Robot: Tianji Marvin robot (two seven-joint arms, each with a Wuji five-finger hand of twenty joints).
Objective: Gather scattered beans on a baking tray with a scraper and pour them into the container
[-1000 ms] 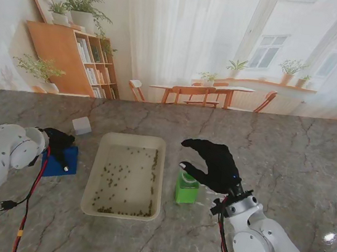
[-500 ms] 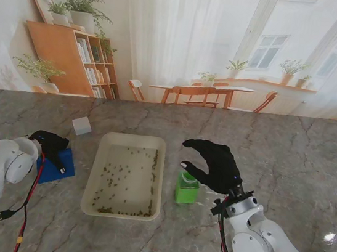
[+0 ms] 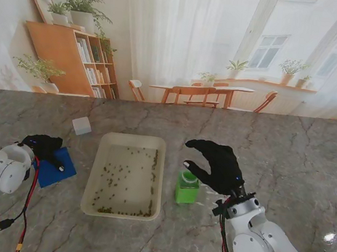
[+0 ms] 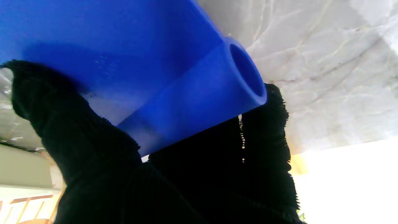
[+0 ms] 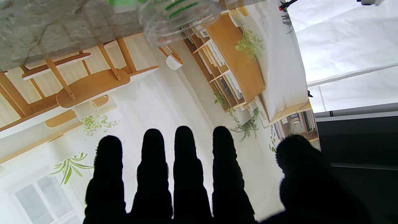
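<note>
Our left robot hand has pulled back toward us and now curls round the blue scraper, so scraping can start soon. Our right robot hand hangs spread, holding nothing, over the empty-looking green container. Between both hands, the baking tray holds the scattered beans.

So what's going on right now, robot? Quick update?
Left hand closed on blue scraper. Right hand open, above green container. Beans scattered in tray. Nothing in the way.
</note>
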